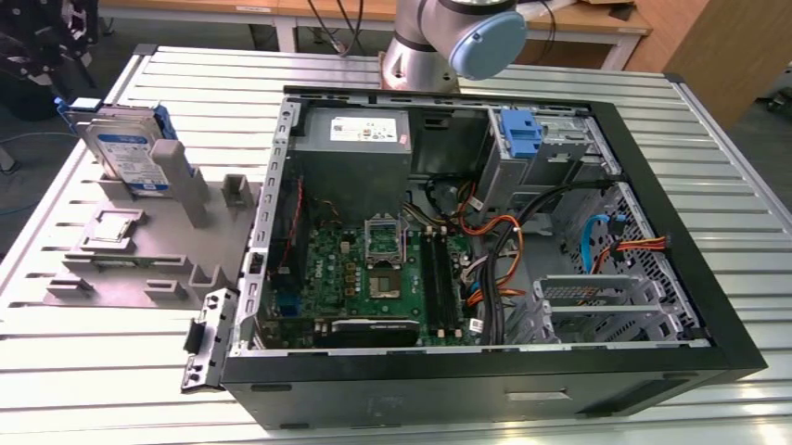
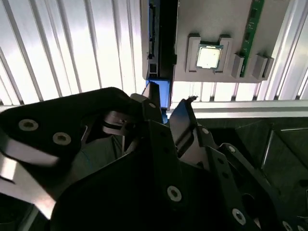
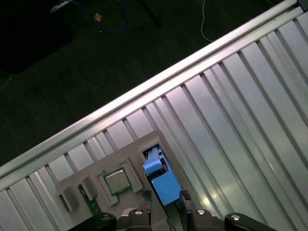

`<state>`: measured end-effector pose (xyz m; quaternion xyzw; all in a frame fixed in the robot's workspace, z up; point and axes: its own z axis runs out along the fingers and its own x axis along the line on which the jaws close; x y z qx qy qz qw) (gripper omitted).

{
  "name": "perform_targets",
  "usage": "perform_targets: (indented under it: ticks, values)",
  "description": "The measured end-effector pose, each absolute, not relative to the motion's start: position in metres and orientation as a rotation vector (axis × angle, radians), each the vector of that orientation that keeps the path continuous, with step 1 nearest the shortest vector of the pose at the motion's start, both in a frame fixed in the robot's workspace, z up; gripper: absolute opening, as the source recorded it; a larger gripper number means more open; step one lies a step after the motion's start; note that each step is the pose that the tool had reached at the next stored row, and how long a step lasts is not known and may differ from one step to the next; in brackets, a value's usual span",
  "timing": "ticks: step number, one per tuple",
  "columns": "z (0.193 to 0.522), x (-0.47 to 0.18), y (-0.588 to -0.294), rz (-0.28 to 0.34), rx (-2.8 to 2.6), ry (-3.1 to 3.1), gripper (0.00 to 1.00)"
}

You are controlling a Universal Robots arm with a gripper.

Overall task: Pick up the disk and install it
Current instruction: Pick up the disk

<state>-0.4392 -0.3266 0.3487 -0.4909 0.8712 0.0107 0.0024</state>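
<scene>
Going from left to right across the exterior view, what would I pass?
The disk standing upright → metal bracket lying beside the computer case → green motherboard → blue bracket in the drive bay.

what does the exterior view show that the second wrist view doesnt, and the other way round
Exterior view: the open computer case with its motherboard, and the arm's base.
Second wrist view: the gripper close up, its fingers apart, with the disk seen end-on between them.
Both: the disk standing on edge in the grey holder, the square chip seated in that holder, and the slatted table.
</scene>
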Motion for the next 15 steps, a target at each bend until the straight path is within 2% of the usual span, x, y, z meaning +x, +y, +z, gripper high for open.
perform_targets:
  ticks: [2,3,5,15]
  values:
    - [0.348,-0.439,-0.327,0.034,-1.590,2.704,0.41]
    - [0.347,-0.439,-0.327,0.034,-1.615,2.690,0.41]
    - [0.345,-0.439,-0.327,0.034,-1.645,2.672,0.53]
    - [0.335,-0.440,-0.327,0.035,-1.828,2.551,0.53]
